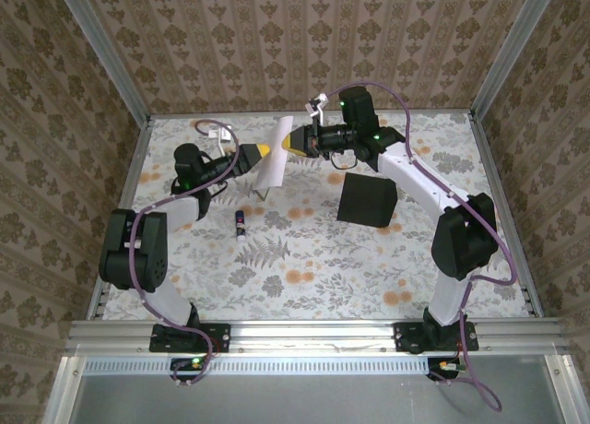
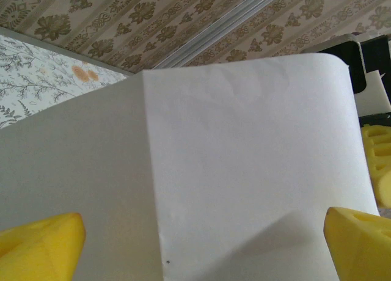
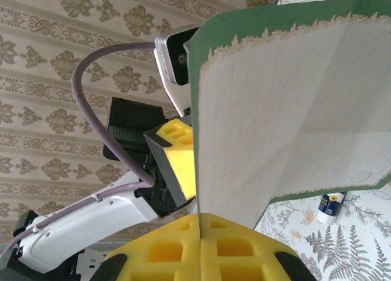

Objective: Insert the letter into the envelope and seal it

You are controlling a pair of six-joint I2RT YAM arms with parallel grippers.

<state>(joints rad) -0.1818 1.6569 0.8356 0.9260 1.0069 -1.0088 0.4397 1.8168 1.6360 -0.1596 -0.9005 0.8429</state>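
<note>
Letter (image 1: 277,153) held upright off the table, upper centre of the overhead frame.
Right gripper (image 3: 198,235) is clamped on the sheet's edge, its yellow fingers pressed together on it. Left gripper (image 2: 201,244) has its fingers (image 2: 43,247) spread wide, with white paper spanning the gap. Envelope (image 1: 367,201) lies flat right of centre, apart from the letter; glue stick (image 1: 241,223) lies left of centre.

Letter (image 3: 293,110) white, green border; envelope (image 1: 367,201) black; table (image 1: 323,300) fern-print.
</note>
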